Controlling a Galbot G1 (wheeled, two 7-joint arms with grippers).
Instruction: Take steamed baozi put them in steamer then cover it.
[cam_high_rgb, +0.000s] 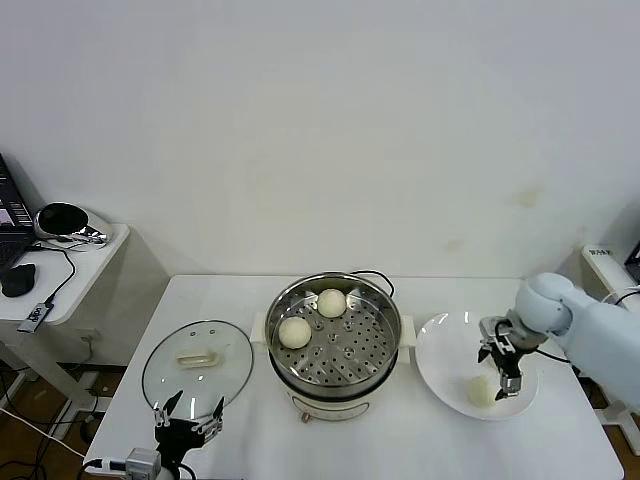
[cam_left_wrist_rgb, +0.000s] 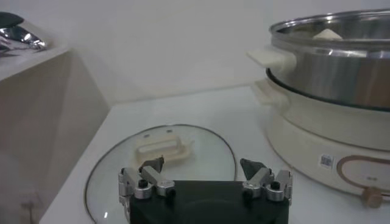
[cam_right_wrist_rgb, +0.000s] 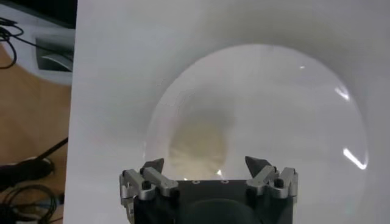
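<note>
Counting 2 steamed baozi (cam_high_rgb: 295, 332) in the steamer (cam_high_rgb: 334, 375), I hovered my open right jaws (cam_high_rgb: 504, 377) over another on the plate (cam_high_rgb: 440, 345) near the desk's (cam_high_rgb: 420, 440) right edge; the cover (cam_high_rgb: 197, 364) lay unused.

The white right arm reaches in from the right, its black-and-silver right tool (cam_high_rgb: 503, 368) pointing down, fingers spread. The left tool (cam_high_rgb: 188, 417) waits low at front left, fingers spread.

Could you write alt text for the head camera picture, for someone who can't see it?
The right end effector hovers open over a baozi on a white plate. Two buns sit in the steamer; its glass lid lies leftward.
</note>
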